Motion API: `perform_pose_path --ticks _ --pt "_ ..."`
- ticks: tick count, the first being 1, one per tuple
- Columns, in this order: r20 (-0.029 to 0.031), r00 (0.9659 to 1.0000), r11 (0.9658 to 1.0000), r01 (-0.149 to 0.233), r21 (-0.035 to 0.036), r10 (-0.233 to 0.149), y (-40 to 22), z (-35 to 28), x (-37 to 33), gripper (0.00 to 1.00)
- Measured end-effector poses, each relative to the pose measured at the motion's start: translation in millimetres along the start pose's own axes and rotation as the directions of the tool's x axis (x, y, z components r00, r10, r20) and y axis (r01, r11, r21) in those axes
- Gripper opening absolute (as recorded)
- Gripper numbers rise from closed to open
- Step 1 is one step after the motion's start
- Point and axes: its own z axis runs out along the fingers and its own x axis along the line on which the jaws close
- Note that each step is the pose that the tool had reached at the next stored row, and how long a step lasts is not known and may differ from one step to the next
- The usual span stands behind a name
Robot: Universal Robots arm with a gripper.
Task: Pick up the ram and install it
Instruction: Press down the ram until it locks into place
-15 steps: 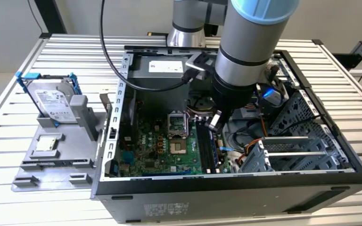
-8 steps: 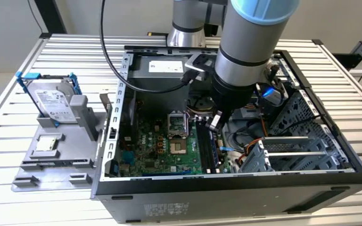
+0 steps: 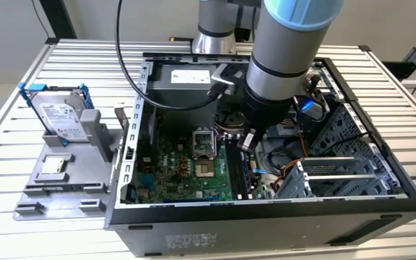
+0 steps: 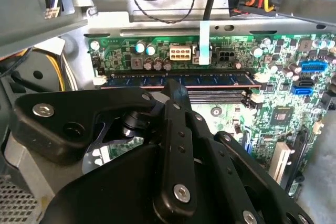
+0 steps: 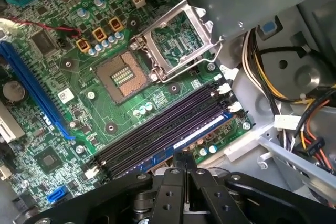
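Exterior view: I've got the gripper down inside the open computer case, over the memory slots on the exterior view's right of the motherboard.
Ram: in both wrist views the ram stands on edge in the slot nearest the gripper, the neighbouring dark slots bare.
Jaws: closed together, with nothing that I can see between them. The tips sit at the ram's top edge, near the middle of its length. Whether they touch it, I cannot tell.
Step in hand: by my reading this is the install, the seating press. The pick-up looks done.
Latch: the white slot latch at one end looks close to upright. I can't confirm it is locked.
What the push calls for: as I judge it, straight-down pressure, kept square so the stick doesn't rock.
Off to the side: the hard drive rests in its stand on the exterior view's left, well apart.
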Motion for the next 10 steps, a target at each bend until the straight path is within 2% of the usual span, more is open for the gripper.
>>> perform_pose_path --ticks 3,10 --pt "0.0007 0.9988 0.9988 0.05 -0.0027 -0.05 0.0 0.5 -0.1 0.0" --pt "0.0033 0.9933 0.9933 0.115 -0.0022 -0.115 0.4 1.5 -0.1 0.0"
